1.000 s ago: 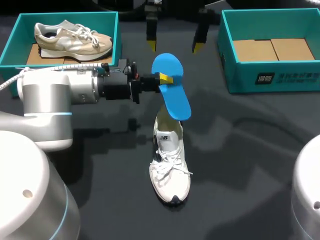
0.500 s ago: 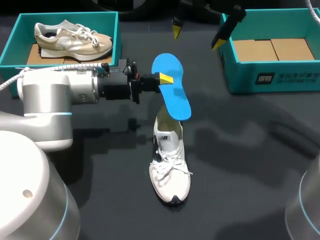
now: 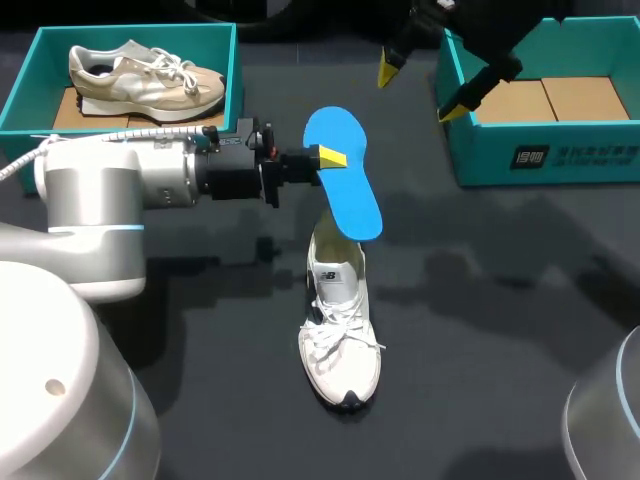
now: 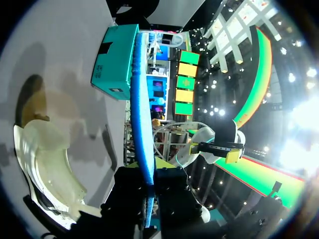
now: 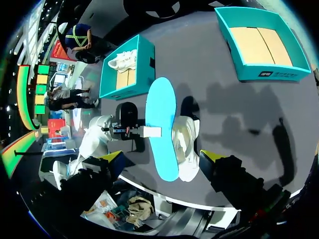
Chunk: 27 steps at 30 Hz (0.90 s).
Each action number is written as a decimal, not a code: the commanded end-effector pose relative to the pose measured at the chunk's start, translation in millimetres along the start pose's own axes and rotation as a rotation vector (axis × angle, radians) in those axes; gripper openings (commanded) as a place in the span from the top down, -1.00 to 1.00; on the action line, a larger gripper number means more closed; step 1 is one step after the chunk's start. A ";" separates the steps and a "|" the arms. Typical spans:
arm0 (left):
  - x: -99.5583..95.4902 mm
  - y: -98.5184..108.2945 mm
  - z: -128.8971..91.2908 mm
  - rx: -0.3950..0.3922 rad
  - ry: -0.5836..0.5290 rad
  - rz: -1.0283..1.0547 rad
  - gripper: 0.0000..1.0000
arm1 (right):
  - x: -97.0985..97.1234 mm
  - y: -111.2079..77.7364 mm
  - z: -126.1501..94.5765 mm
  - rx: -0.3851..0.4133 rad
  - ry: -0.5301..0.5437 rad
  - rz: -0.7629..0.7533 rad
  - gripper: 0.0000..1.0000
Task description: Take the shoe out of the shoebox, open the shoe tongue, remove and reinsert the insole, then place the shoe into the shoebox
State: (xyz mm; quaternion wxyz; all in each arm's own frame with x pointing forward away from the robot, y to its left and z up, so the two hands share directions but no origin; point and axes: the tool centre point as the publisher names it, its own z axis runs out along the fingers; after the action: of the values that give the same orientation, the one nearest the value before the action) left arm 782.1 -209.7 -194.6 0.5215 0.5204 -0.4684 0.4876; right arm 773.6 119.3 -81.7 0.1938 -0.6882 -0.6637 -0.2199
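Head view: the left gripper (image 3: 326, 157) pinches the blue insole (image 3: 347, 200) by one long edge, its yellow tips pressed against both faces, and holds it in the air. The white shoe (image 3: 340, 325) lies on the dark table (image 3: 500, 300) below the insole, heel end under the gripper's side and toe pointing toward the robot; whether insole and shoe touch cannot be told. The right gripper (image 3: 420, 88) hangs well apart from the left one, fingers spread wide with nothing between them, just beside the near corner of the right box (image 3: 560, 155). The left box (image 3: 130, 32), behind the left arm, holds a beige shoe (image 3: 145, 75).

In the left wrist view the insole (image 4: 141, 104) runs edge-on out from between the fingers, with the shoe (image 4: 45, 159) under it.

In the right wrist view the insole (image 5: 162, 124) and shoe (image 5: 185, 142) lie ahead of the spread right gripper (image 5: 160, 157).
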 end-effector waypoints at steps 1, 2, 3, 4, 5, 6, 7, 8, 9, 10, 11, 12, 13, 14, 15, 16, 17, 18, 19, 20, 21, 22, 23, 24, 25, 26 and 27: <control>-1.2 0.1 0.9 0.001 0.001 0.001 1.00 | -13.6 -8.2 0.3 -0.017 0.517 -0.005 -1.00; -1.2 0.1 0.9 0.001 0.001 0.001 1.00 | -16.6 -8.2 1.6 -0.015 0.528 -0.002 -1.00; -1.2 0.1 0.9 0.001 0.001 0.001 1.00 | -20.4 -8.0 3.8 -0.011 0.547 0.002 -1.00; -1.2 0.1 0.9 0.001 0.001 0.001 1.00 | -24.0 -7.7 6.1 -0.009 0.556 0.018 -1.00; -1.2 0.1 0.9 0.001 0.001 0.001 1.00 | -26.0 -7.7 8.4 -0.004 0.561 0.026 -1.00; -1.2 0.1 0.9 0.001 0.001 0.001 1.00 | -27.7 -7.9 10.5 -0.001 0.577 0.032 -1.00; -1.2 0.1 0.9 0.001 0.001 0.001 1.00 | -29.5 -8.1 12.5 -0.001 0.594 0.034 -1.00; -1.2 0.1 0.9 0.001 0.001 0.001 1.00 | -31.3 -8.4 14.8 -0.001 0.608 0.036 -1.00; -1.2 0.1 0.9 0.001 0.001 0.001 1.00 | -32.9 -8.5 17.4 -0.004 0.639 0.032 -1.00; -1.2 0.1 0.9 0.001 0.001 0.001 1.00 | -34.6 -8.9 19.1 -0.009 0.657 0.029 -1.00; -1.2 0.1 0.9 0.001 0.001 0.001 1.00 | -37.1 -8.9 21.3 -0.012 0.674 0.028 -1.00; -1.2 0.1 0.9 0.001 0.001 0.001 1.00 | -38.3 -8.7 22.5 -0.012 0.686 0.026 -1.00; -1.2 0.1 0.9 0.001 0.001 0.001 1.00 | -39.3 -8.0 23.4 -0.012 0.698 0.025 -1.00; -1.2 0.1 0.9 0.001 0.001 0.001 1.00 | -40.0 -7.2 24.3 -0.011 0.698 0.027 -1.00; -1.2 0.1 0.9 0.001 0.001 0.001 1.00 | -40.8 -6.4 25.3 -0.010 0.712 0.025 -1.00; -1.2 0.1 0.9 0.001 0.001 0.001 1.00 | -41.5 -5.8 26.1 -0.011 0.719 0.025 -1.00; -1.2 0.1 0.9 0.001 0.001 0.001 1.00 | -41.8 -5.2 26.6 -0.010 0.719 0.030 -1.00; -1.2 0.1 0.9 0.001 0.001 0.001 1.00 | -42.1 -4.6 27.4 -0.009 0.728 0.032 -1.00; -1.2 0.1 0.9 0.001 0.001 0.001 1.00 | -43.1 -4.0 28.2 -0.011 0.739 0.035 -1.00; -1.2 0.1 0.9 0.001 0.001 0.001 1.00 | -44.7 -3.4 29.5 -0.011 0.742 0.040 -1.00; -1.2 0.1 0.9 0.001 0.001 0.001 1.00 | -46.2 -3.1 31.2 -0.010 0.746 0.044 -1.00; -1.2 0.1 0.9 0.001 0.001 0.001 1.00 | -48.1 -3.0 33.0 -0.010 0.755 0.048 -1.00; -1.2 0.1 0.9 0.001 0.001 0.001 1.00 | -50.0 -3.0 34.8 -0.008 0.761 0.058 -1.00; -1.2 0.1 0.9 0.001 0.001 0.001 1.00 | -51.6 -2.9 36.8 -0.005 0.761 0.064 -1.00; -1.2 0.1 0.9 0.001 0.001 0.001 1.00 | -53.1 -2.8 38.3 -0.004 0.767 0.065 -1.00; -1.2 0.1 0.9 0.001 0.001 0.001 1.00 | -54.3 -2.5 39.7 -0.003 0.771 0.066 -1.00; -1.2 0.1 0.9 0.001 0.001 0.001 1.00 | -55.2 -1.9 41.2 0.000 0.773 0.070 -1.00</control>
State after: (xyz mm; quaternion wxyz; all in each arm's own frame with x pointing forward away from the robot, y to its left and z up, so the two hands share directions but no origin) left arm 782.0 -209.7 -194.6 0.5215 0.5204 -0.4684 0.4876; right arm 772.6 95.6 -139.9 0.3848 -0.6174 -0.5586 -0.3984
